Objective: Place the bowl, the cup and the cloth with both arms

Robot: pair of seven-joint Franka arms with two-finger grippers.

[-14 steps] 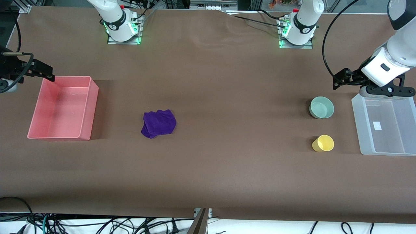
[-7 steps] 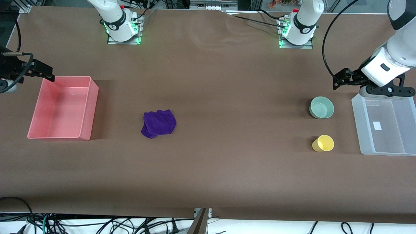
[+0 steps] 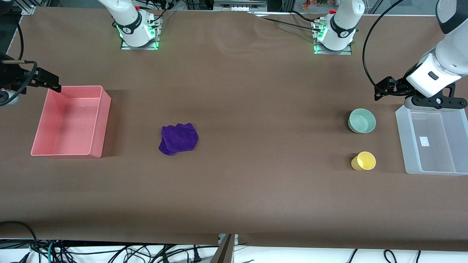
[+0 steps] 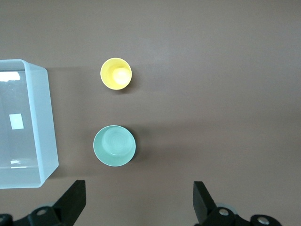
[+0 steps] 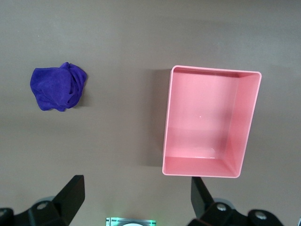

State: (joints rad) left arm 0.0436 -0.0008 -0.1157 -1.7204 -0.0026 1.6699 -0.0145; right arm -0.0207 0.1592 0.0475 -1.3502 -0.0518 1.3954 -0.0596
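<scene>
Black fingers of the left gripper (image 4: 138, 207) are spread wide and hold nothing. It hangs over bare worktop (image 3: 256, 109) just beside the clear bin (image 3: 402, 146), at the left arm's end. Under it sits the bowl (image 4: 114, 145), with the cup (image 4: 116, 74) close by, nearer to the front camera than the bowl. Both are on the worktop, outside the bin.

The right gripper (image 5: 136, 202) is likewise released and empty, over the farther corner of the pink bin (image 3: 98, 120) at the right arm's end. The cloth (image 3: 178, 138) lies rumpled on the worktop, well apart from that bin, toward the middle.

Over the last second almost nothing has changed: the right gripper has drifted only slightly and no object has shifted. By my reading, the task has hardly begun and every placement is yet to come.

Count: one bowl, one cup, one cloth, two bins, two arms.
</scene>
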